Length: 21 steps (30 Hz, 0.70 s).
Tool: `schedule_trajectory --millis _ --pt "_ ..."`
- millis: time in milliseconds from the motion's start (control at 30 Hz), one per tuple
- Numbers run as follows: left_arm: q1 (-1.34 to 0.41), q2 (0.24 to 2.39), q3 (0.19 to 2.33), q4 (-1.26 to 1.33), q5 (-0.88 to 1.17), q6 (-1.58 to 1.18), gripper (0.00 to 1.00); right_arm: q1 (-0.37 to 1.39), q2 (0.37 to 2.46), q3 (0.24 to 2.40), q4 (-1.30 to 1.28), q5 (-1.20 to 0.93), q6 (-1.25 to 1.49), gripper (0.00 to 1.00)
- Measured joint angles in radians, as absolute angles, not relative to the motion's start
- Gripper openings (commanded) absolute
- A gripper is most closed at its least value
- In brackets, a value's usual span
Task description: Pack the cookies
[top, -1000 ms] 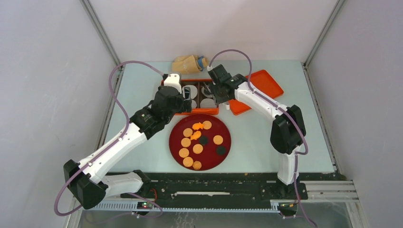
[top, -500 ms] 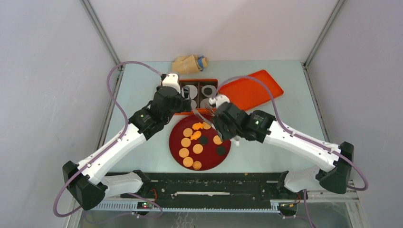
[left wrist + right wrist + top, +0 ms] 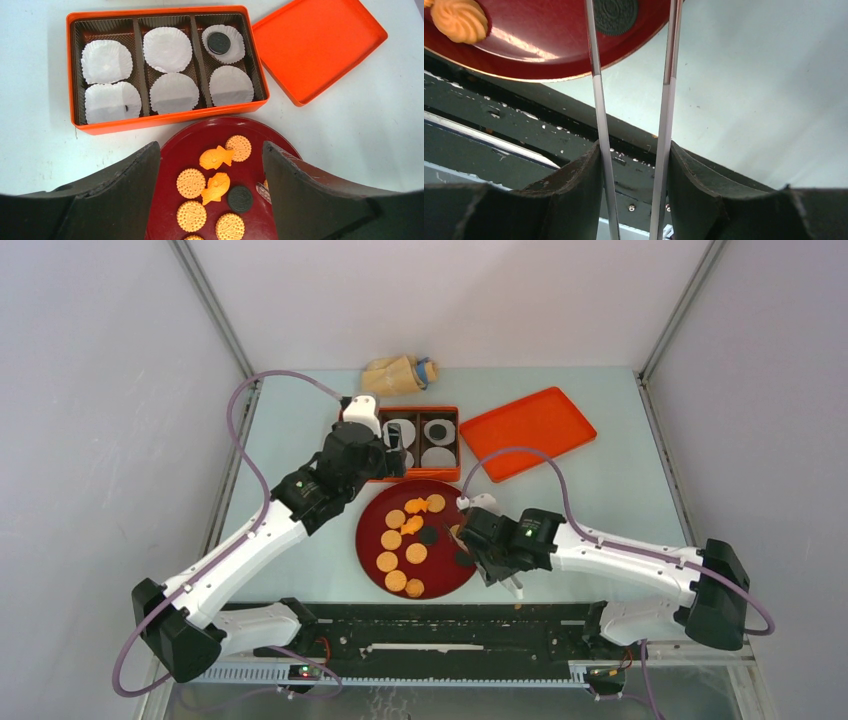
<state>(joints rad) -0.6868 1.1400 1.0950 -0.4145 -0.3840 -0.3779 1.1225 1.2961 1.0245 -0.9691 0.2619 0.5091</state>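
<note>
Several cookies point(image 3: 415, 540), tan rounds, black rounds and orange fish-shaped pieces, lie on a dark red plate point(image 3: 440, 575). The orange box point(image 3: 420, 445) behind it has white liners, and one black cookie point(image 3: 219, 43) sits in the far right liner. My left gripper point(image 3: 383, 464) hangs open and empty over the plate's far edge, jaws wide around the fish-shaped cookies point(image 3: 216, 157). At the plate's near right edge, my right gripper point(image 3: 488, 558) is shut on slim tongs point(image 3: 597, 100). The tong arms reach over a black cookie point(image 3: 614, 15) on the plate point(image 3: 549, 40).
The box's orange lid point(image 3: 527, 430) lies upside down to the right of the box. A tan cloth bag point(image 3: 398, 373) sits at the back edge. A black rail point(image 3: 450, 635) runs along the table's near edge, just below the right gripper.
My right arm has swung with the tongs from over the box down to the plate's near right edge. The left arm has barely moved.
</note>
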Motion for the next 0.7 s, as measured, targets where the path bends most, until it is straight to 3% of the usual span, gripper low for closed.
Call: schedule_trajectory --millis 100,167,267,400,700 --pt "-0.687 1.14 1.093 -0.414 -0.379 -0.384 0.8 1.128 1.29 0.993 -0.967 0.249 0.536 0.47" --pt "-0.687 1.14 1.092 -0.414 -0.379 -0.385 0.8 1.128 1.293 0.982 -0.966 0.247 0.546 0.3" --pt "-0.687 1.137 1.092 -0.414 -0.379 -0.385 0.79 1.129 1.294 0.982 -0.964 0.248 0.562 0.2" --pt "-0.687 1.128 1.092 -0.414 -0.379 -0.385 0.79 1.126 1.293 1.029 -0.979 0.266 0.559 0.18" --pt "-0.686 1.104 1.092 -0.437 -0.42 -0.385 0.79 1.014 1.335 1.364 -0.95 0.304 0.433 0.18"
